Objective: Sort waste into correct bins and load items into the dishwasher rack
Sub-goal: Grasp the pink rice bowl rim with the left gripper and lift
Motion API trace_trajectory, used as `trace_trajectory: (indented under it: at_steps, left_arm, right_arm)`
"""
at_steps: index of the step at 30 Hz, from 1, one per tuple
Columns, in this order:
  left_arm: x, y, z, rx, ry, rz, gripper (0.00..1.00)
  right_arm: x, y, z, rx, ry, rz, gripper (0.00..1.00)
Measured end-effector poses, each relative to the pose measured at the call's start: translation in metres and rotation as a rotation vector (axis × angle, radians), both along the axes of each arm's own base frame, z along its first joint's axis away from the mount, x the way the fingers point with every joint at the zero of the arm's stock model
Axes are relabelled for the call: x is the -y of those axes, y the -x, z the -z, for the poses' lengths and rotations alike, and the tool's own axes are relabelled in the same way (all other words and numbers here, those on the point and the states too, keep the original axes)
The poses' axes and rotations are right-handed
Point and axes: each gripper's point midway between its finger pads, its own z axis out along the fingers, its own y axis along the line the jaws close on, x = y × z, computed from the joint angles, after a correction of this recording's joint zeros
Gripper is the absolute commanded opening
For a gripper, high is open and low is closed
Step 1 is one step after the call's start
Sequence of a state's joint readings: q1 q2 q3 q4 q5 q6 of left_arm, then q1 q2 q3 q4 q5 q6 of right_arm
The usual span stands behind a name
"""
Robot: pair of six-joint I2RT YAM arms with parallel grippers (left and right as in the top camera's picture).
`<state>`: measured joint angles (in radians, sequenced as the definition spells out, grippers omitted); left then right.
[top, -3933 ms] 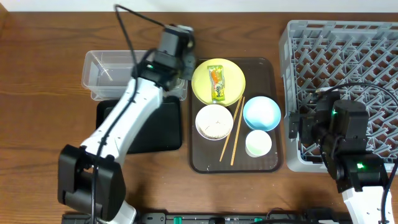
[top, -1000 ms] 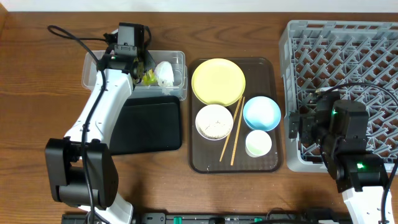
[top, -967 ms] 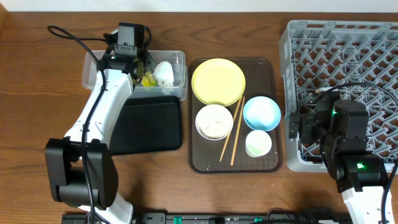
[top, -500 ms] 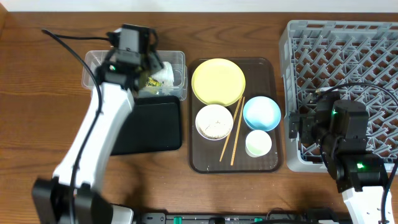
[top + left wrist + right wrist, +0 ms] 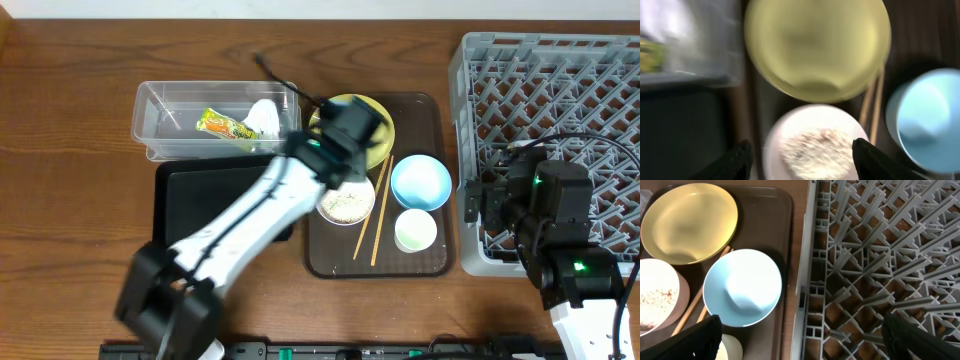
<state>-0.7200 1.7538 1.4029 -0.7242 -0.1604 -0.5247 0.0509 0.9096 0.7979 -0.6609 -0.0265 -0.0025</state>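
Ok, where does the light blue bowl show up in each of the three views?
Overhead: blue bowl right of centre, on the brown tray, beside the rack.
Left wrist: at the right edge, blurred and partly cut off.
Right wrist: lower left of centre, just left of the rack wall.
Shared landmark: the yellow plate, up and left of the bowl in every view.

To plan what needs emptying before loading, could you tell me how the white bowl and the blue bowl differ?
The white bowl holds rice scraps; the blue bowl is empty. The white bowl sits left of the chopsticks, the blue bowl right of them. The left claw hovers over the white bowl; nothing is over the blue bowl. Both are round, upright and on the brown tray.
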Motion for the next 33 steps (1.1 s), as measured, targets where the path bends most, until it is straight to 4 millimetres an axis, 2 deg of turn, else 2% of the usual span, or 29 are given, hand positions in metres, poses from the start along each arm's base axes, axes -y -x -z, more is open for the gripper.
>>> trace_trajectory:
  at_steps: [4,9,12,15,26,31,33]
  left_arm:
    - [0.029,0.011,0.026,-0.023,-0.022,0.070,0.62]
    - [0.050,0.018,0.049,-0.038,-0.038,0.115,0.57]
    - [0.052,0.021,0.061,-0.053,-0.055,0.126,0.55]
    - [0.054,0.023,0.070,-0.071,-0.066,0.130,0.45]
    - [0.060,0.033,0.094,-0.141,-0.066,0.157,0.44]
    - [0.063,0.037,0.100,-0.169,-0.055,0.165,0.34]
    - [0.064,0.038,0.100,-0.171,-0.052,0.168,0.27]
  right_arm:
    - [0.000,0.000,0.000,0.000,0.000,0.000,0.99]
    - [0.000,0.000,0.000,-0.002,0.000,0.000,0.99]
    - [0.000,0.001,0.001,-0.003,0.000,0.000,0.99]
    - [0.000,0.001,0.001,-0.004,0.000,0.000,0.99]
    - [0.000,0.001,0.001,-0.005,0.000,0.000,0.99]
    - [0.000,0.001,0.001,-0.008,0.000,0.000,0.99]
    - [0.000,0.001,0.001,-0.008,0.000,0.000,0.99]
